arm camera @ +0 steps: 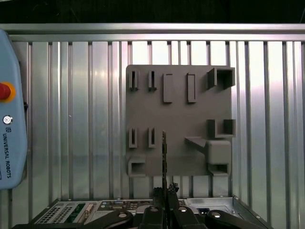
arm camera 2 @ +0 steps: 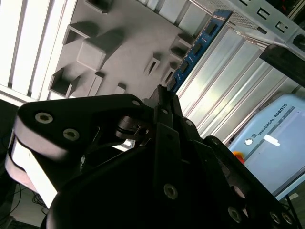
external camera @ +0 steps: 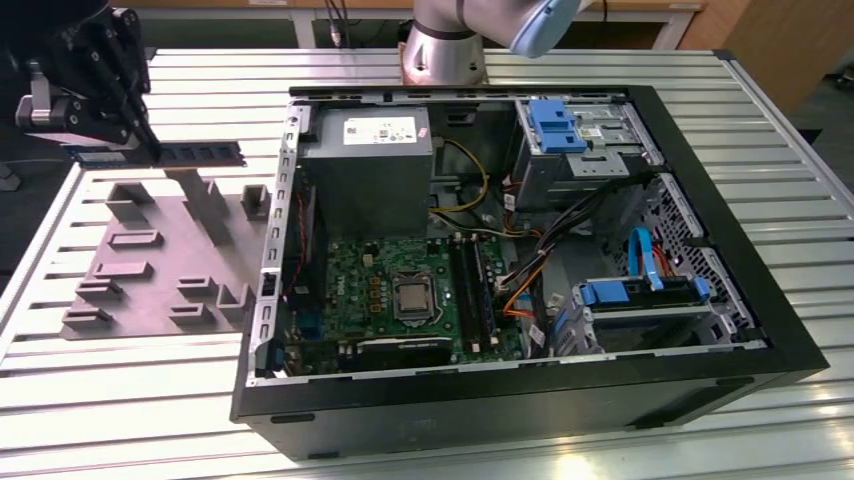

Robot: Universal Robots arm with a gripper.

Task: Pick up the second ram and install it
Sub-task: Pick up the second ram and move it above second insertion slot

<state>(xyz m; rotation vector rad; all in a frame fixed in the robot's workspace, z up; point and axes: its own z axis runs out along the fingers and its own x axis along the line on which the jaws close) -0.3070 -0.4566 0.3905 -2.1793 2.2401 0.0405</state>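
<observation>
Gripping the ram stick (external camera: 200,153) near its middle, the gripper (external camera: 140,145) is seen with its fingers closed tight on the board. The stick is held level in the air, reaching out from the fingertips towards the open computer case (external camera: 507,405). Beneath the gripper, a grey fixture plate (external camera: 147,270) is laid on the ribbed table (external camera: 120,400).

Robotics lab, computer-assembly cell. Ribbed aluminium bench (external camera: 134,400) carries open desktop computer case (external camera: 507,405), motherboard (external camera: 400,290) exposed, beside grey fixture plate (external camera: 147,270) with moulded holders. Industrial arm base (external camera: 443,55) at bench's far edge. Teach pendant (arm camera: 9,138) with red stop button (arm camera: 5,91) on bench. Gripper (external camera: 140,150) clamps second ram (external camera: 200,153).
</observation>
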